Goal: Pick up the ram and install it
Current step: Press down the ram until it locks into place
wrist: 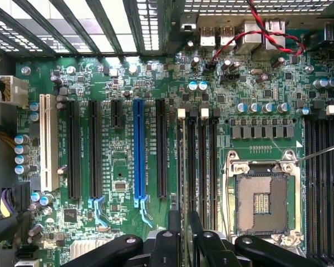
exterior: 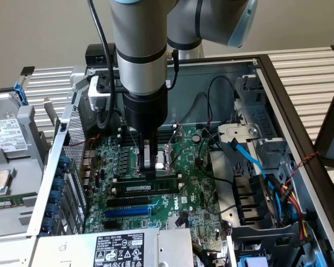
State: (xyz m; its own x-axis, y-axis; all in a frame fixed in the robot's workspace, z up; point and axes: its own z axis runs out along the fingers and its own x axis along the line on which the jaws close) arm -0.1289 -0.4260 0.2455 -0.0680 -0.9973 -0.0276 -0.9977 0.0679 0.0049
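Exterior view: the arm stands nearly vertical over the motherboard [exterior: 156, 194], wrist pointing straight down beside the CPU socket [exterior: 162, 158]. The claw [exterior: 149, 167] is just above the ram [exterior: 150, 188], which lies along a memory slot just beside the socket, on the side toward the blue slot [exterior: 128, 211]. To seat it well, I judge the stick should stay level and square to the slot, pressed evenly.

Wrist view: the claw's fingers are parted over the ram [wrist: 180, 167], seen edge-on, in line with the slot between the socket [wrist: 261, 200] and the blue slot [wrist: 138, 150].
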